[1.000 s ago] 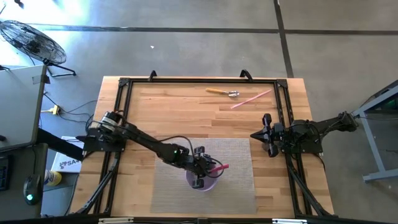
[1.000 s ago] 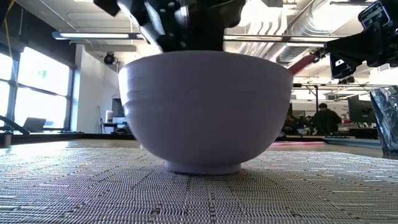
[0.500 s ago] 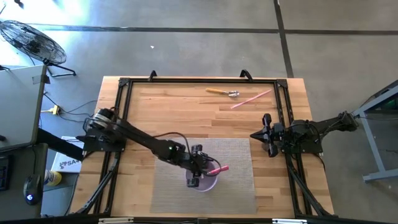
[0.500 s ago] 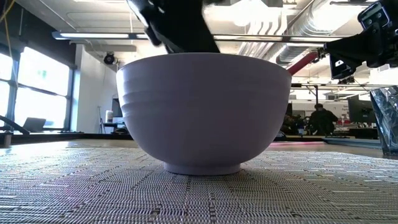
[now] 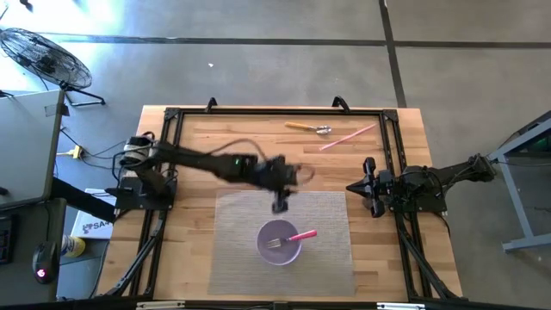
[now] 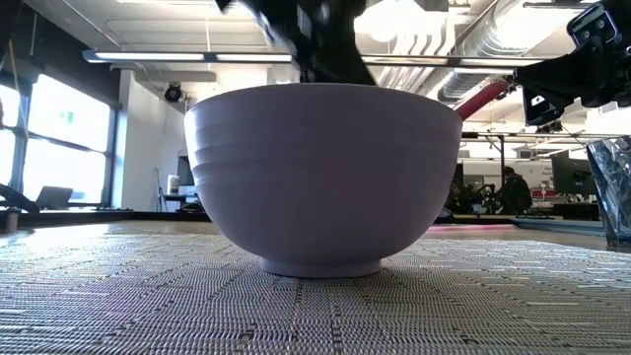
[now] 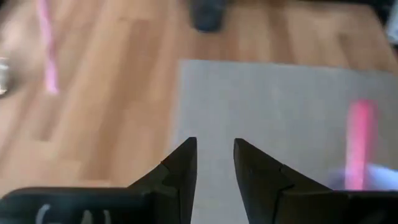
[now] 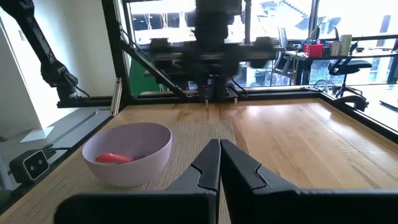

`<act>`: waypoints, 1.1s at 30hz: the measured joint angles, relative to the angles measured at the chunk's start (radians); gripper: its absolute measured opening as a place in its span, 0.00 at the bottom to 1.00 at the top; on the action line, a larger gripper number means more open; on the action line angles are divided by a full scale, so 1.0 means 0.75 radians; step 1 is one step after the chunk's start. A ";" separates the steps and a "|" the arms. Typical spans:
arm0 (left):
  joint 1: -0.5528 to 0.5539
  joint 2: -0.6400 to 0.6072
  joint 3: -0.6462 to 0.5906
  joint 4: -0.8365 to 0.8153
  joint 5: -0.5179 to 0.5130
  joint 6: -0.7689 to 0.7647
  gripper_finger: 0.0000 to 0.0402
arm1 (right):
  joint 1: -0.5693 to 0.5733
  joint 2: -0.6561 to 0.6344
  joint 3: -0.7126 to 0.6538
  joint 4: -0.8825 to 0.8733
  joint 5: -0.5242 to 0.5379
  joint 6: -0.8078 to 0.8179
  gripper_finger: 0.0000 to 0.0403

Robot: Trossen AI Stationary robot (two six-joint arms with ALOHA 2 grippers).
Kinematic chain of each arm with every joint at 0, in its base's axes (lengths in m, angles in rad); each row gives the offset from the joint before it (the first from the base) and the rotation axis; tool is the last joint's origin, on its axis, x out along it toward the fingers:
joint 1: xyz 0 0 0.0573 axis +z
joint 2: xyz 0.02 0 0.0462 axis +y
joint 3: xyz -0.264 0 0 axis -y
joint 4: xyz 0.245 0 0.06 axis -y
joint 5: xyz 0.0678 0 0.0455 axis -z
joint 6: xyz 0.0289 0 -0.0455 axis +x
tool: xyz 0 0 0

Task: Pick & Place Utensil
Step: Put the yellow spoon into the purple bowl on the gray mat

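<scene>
A lilac bowl [image 5: 280,244] stands on the grey woven mat [image 5: 232,258]. A fork with a pink handle [image 5: 302,235] lies in it, tines inside and handle leaning on the bowl's right rim. The handle also shows in the low view [image 6: 480,99] and the right wrist view [image 8: 112,158]. My left gripper [image 5: 280,203] hovers over the mat's far edge, beyond the bowl, open and empty [image 7: 215,163]. My right gripper [image 5: 355,187] waits shut at the table's right side [image 8: 219,152].
A wooden-handled spoon [image 5: 310,129] and a pink stick-like utensil [image 5: 347,138] lie near the table's far edge. The black frame rail [image 5: 275,111] runs round the table. Bare wood lies between the mat and the far utensils.
My left gripper has gone from right above the bowl toward the table's far edge, to over the mat's far edge. The pink-handled fork stays in the bowl, its handle on the right rim. The bowl has kept its place.
</scene>
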 joint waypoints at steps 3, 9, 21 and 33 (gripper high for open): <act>0.122 0.061 0.047 0.005 0.010 0.070 0.25 | -0.001 0.000 0.000 0.001 0.000 0.000 0.01; 0.327 0.186 0.121 -0.010 0.169 0.177 0.25 | 0.000 0.010 0.000 -0.001 0.000 0.000 0.00; 0.640 0.219 0.149 0.068 0.271 0.340 0.25 | 0.000 0.020 0.000 0.000 0.000 0.000 0.00; 0.792 0.219 0.149 0.068 0.306 0.348 0.25 | 0.000 0.022 0.000 0.000 0.001 0.000 0.00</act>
